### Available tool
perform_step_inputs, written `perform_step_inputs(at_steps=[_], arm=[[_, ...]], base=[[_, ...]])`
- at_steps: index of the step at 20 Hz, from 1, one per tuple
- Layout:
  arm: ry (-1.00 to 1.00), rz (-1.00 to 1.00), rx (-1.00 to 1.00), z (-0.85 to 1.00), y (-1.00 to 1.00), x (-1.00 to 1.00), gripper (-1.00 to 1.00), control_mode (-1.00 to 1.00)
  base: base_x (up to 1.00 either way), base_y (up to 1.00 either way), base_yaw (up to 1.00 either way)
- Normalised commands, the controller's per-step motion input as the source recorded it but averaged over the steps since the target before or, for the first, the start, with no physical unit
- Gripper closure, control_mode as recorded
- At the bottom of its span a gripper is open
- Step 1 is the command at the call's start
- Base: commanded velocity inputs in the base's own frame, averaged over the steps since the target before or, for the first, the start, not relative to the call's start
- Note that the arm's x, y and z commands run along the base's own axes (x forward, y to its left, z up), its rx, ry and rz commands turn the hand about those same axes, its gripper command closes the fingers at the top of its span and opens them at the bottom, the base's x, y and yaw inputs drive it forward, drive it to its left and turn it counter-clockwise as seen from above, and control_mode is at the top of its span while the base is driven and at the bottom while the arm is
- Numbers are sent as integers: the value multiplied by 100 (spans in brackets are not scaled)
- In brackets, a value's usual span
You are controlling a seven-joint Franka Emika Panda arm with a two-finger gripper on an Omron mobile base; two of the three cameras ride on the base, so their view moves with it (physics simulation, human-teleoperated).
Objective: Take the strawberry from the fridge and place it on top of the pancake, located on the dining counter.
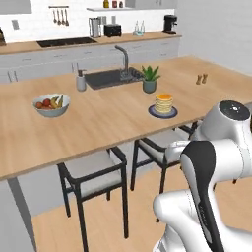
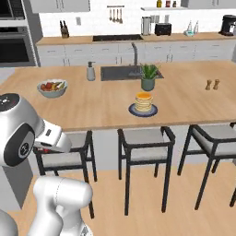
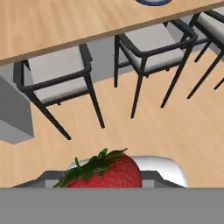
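Note:
A bright red strawberry (image 3: pixel 107 173) with green leaves sits at the bottom of the hand view, and my gripper (image 2: pixel 43 148) is shut on it; the fingertips show on either side of the berry. A bit of red shows at the hand in the right base view. I hold it low, in front of the dining counter (image 1: pixel 108 123) and above the stools. The pancake (image 1: pixel 164 103) (image 2: pixel 143 101), a tan stack on a dark plate (image 3: pixel 153 1), stands on the counter near its front edge, beyond and to the right of the hand. The fridge is out of view.
Three dark-framed stools (image 2: pixel 145 152) (image 3: pixel 57 74) are tucked under the counter's front edge. On the counter are a white fruit bowl (image 1: pixel 51 105), a potted plant (image 1: pixel 149 78), a sink with a dark faucet (image 2: pixel 120 72), a soap dispenser (image 1: pixel 81 80) and two shakers (image 2: pixel 212 84).

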Motion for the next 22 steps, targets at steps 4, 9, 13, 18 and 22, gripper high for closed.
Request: perform_step_inputs(at_steps=[4,9,13,18,22], arm=[[0,0,0,0,0,0,100,100],[0,0,0,0,0,0,100,100],[0,0,0,0,0,0,100,100],[0,0,0,0,0,0,100,100],[0,0,0,0,0,0,100,100]], base=[[0,-100,58],[0,-100,55],[4,-100,34],[35,-15,-22],[51,-8,-31]])
